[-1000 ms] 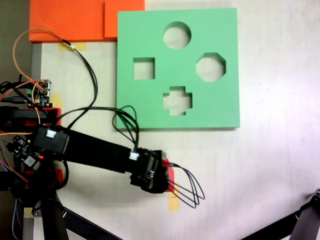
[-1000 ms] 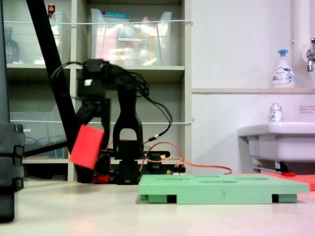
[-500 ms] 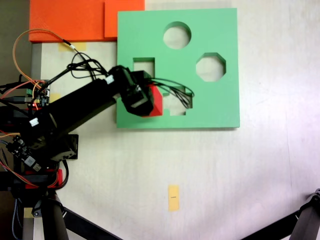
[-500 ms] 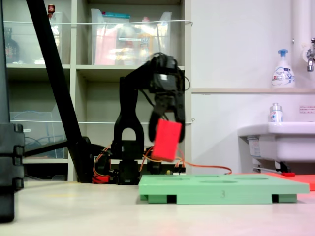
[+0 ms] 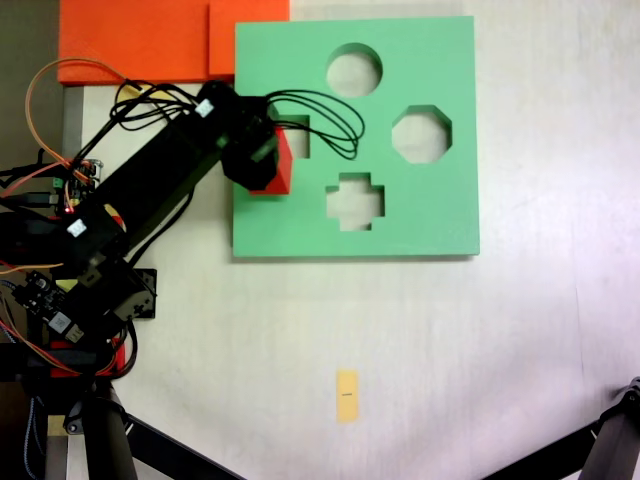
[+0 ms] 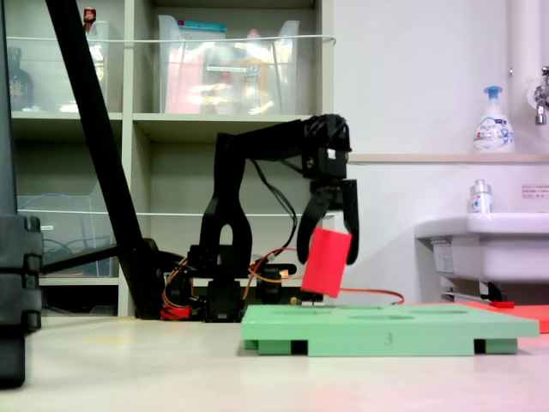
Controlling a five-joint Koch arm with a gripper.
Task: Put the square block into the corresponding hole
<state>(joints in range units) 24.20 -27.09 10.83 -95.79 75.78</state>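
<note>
The large flat green foam board fills the upper centre of the top-down fixed view; in the side fixed view it lies low at right. The black gripper clasps the small bright red cube, tilted, above the board, just left of the square cutout. Levelling and aligning the cube first should ease insertion.

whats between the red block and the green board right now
Nothing but air. In a fixed view from the side, the square block, held tilted in the gripper, hangs just above the green foam board, not touching.
</note>
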